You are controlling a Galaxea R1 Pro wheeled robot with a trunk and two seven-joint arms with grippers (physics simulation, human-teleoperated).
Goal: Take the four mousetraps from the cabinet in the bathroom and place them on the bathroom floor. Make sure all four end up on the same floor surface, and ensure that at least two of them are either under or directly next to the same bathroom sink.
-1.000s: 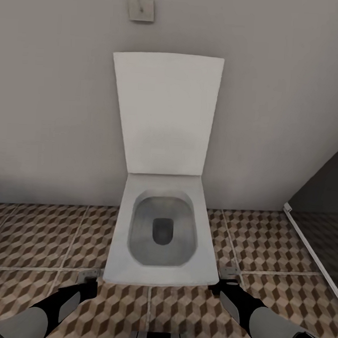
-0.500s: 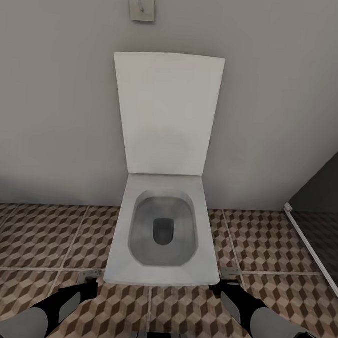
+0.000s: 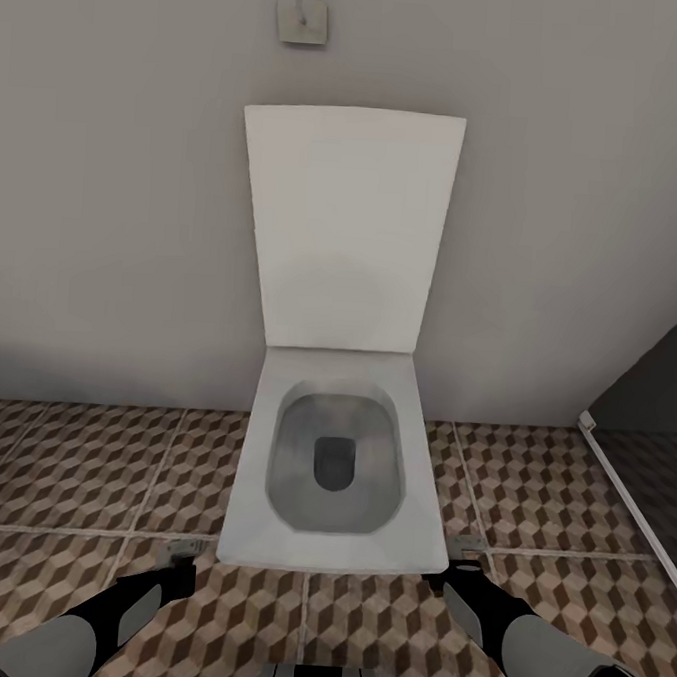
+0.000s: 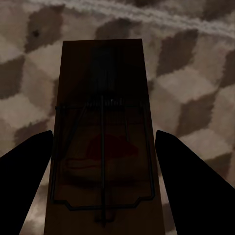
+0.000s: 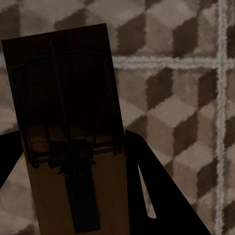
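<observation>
In the left wrist view a brown wooden mousetrap [image 4: 103,98] with a dark wire bar sits between my left gripper's [image 4: 104,134] dark fingers, which press on its long edges. My right gripper [image 5: 68,137] holds a second mousetrap [image 5: 63,73] the same way. Both traps hang just above the cube-patterned bathroom floor [image 3: 80,463]. In the head view the left gripper [image 3: 179,567] and the right gripper [image 3: 456,574] are low, on either side of the toilet's front. The cabinet and the sink are out of view.
A white toilet [image 3: 331,538] with its lid up stands straight ahead against the grey wall. A small square plate [image 3: 302,21] is on the wall above it. A dark panel with a white bottom rail [image 3: 620,486] runs along the right.
The whole picture has shifted slightly to the right, so the camera has moved. Both grippers sit where they were in the view, still holding the traps.
</observation>
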